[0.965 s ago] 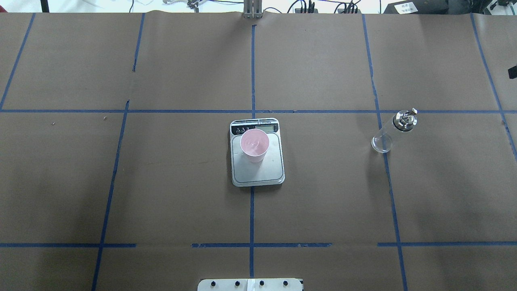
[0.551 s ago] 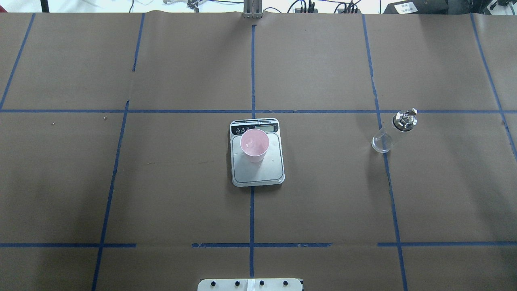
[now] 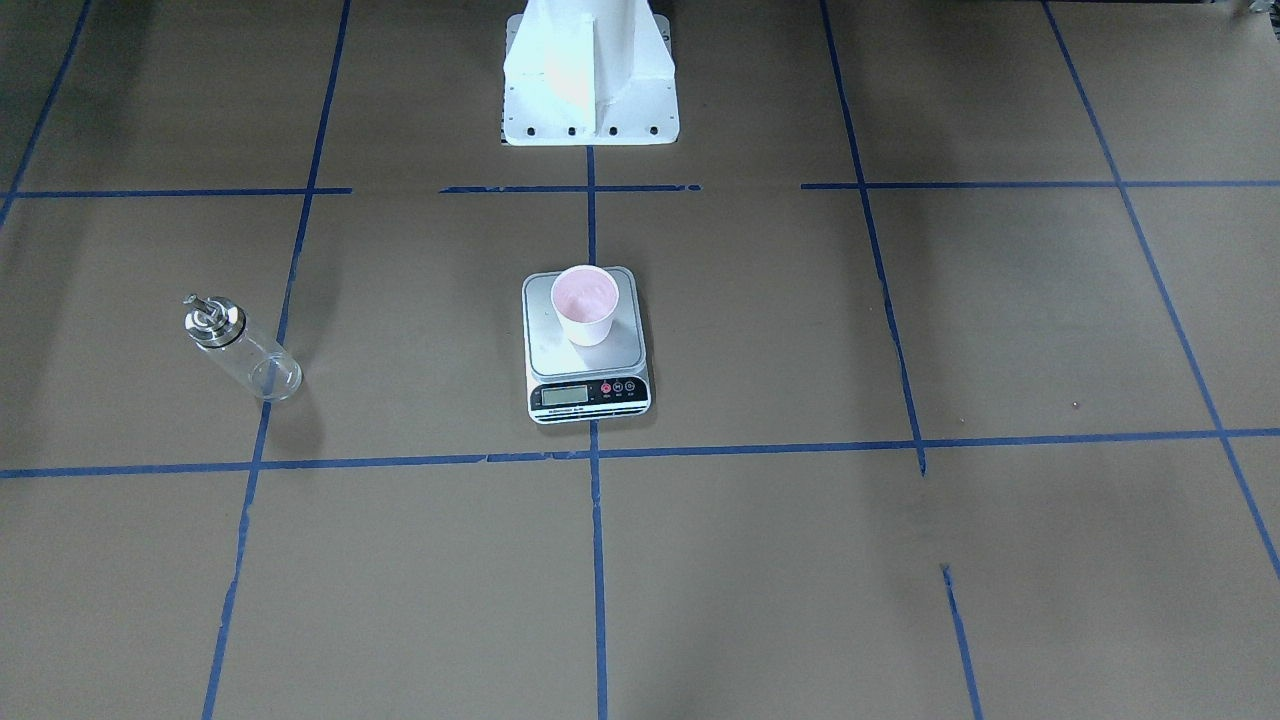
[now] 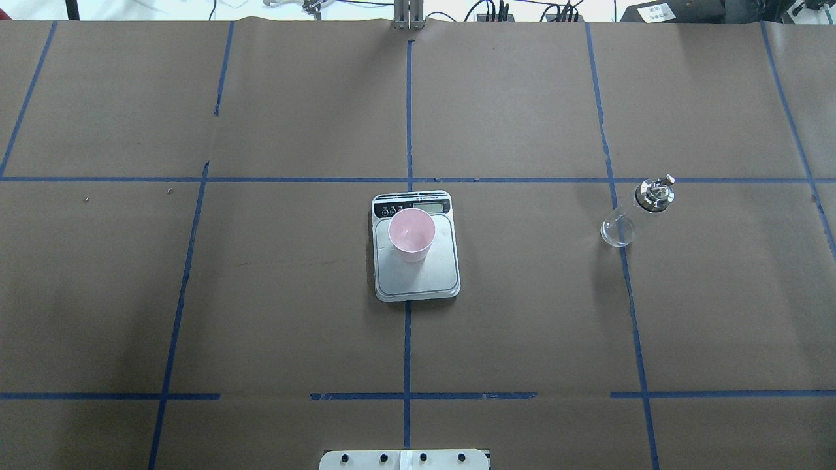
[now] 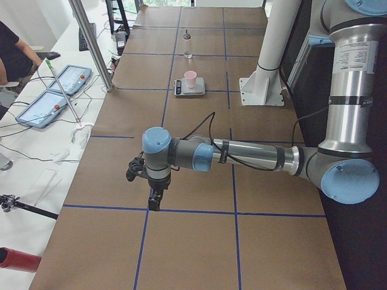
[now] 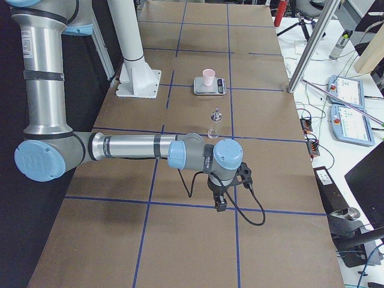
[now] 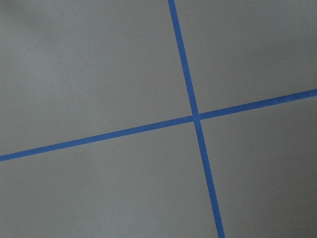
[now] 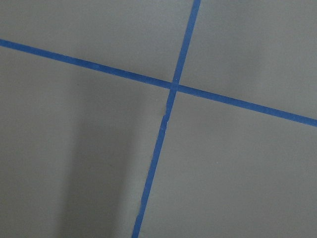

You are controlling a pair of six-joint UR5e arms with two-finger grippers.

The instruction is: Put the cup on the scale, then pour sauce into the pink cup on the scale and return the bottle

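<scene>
Atop the white, silver-topped scale (image 4: 418,277) the pale pink cup (image 4: 411,236) stayed put and the clear glass bottle (image 4: 633,213) stood apart, so the job seemed done; how open the left gripper (image 5: 155,201) and right gripper (image 6: 220,204) were, I couldn't tell.

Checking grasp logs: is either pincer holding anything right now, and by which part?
Nothing held. The cup sits on the scale, the bottle stands alone; left pincer and right pincer hang far from both.
</scene>
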